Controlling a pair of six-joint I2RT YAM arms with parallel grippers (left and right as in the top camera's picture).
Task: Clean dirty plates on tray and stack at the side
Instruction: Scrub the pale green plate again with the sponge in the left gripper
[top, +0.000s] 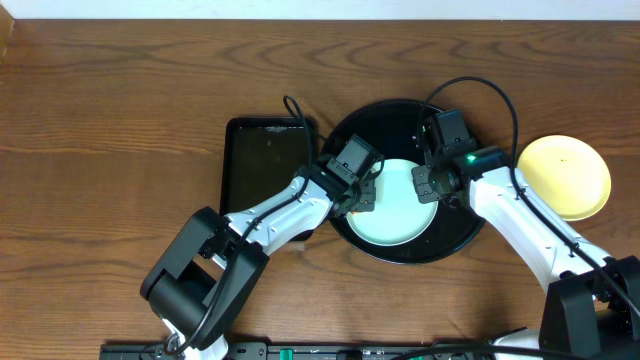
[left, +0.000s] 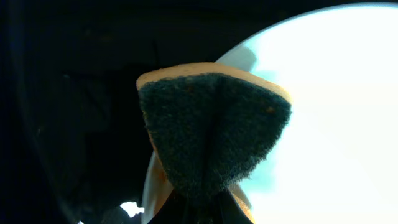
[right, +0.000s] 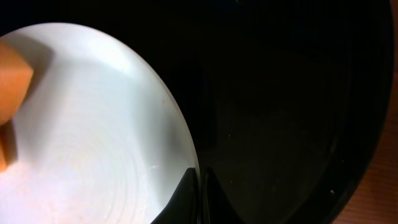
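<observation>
Left pincer (top: 357, 200) is found clamped on a folded orange sponge (left: 211, 137) at the left edge of the pale blue-white plate (top: 400, 215). Right pincer (right: 200, 186) is pinched on that plate's right rim. The plate is seated in the round black tray (top: 385, 118). A yellow plate (top: 565, 175) is set on the table (top: 100, 120) to the right, and a rectangular tray (top: 265, 165) to the left.

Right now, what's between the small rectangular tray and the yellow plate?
In the overhead view: the round black tray, holding a pale plate.
</observation>
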